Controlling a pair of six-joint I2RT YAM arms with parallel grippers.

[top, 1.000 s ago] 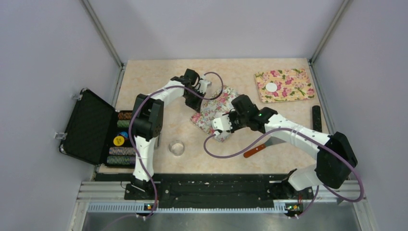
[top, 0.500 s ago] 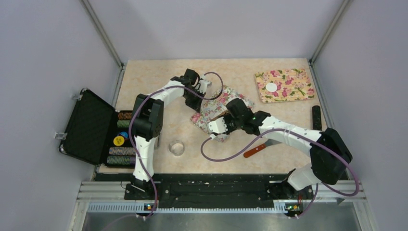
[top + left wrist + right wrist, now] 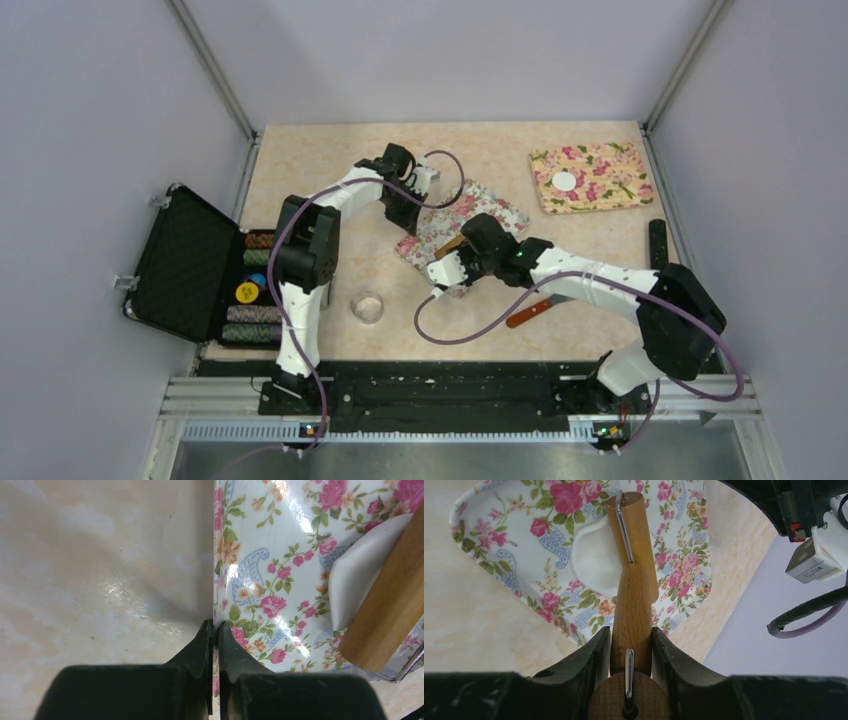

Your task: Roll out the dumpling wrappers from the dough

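Note:
A floral mat (image 3: pixel 470 215) lies mid-table. My left gripper (image 3: pixel 413 207) is shut on its left edge; in the left wrist view the jaws (image 3: pixel 215 630) pinch the mat's (image 3: pixel 280 555) rim. My right gripper (image 3: pixel 462 252) is shut on the handle of a wooden roller (image 3: pixel 633 545), fingers (image 3: pixel 596 647) either side of it. The roller lies across the dough (image 3: pixel 594 557), a white flattened lump on the mat, also seen in the left wrist view as dough (image 3: pixel 352 577) beside the roller (image 3: pixel 395 605). One round dumpling wrapper (image 3: pixel 565 181) rests on a second floral mat (image 3: pixel 600 180) at the back right.
An open black case (image 3: pixel 185 262) with stacked chips stands at the left edge. A small clear glass bowl (image 3: pixel 367 306) sits in front of the left arm. A red-handled scraper (image 3: pixel 535 309) lies under the right arm, a black bar (image 3: pixel 658 245) at the right edge.
My right arm has shifted left and a little nearer, drawing the roller across the mat. The left gripper has kept its pinch on the mat's edge without moving.

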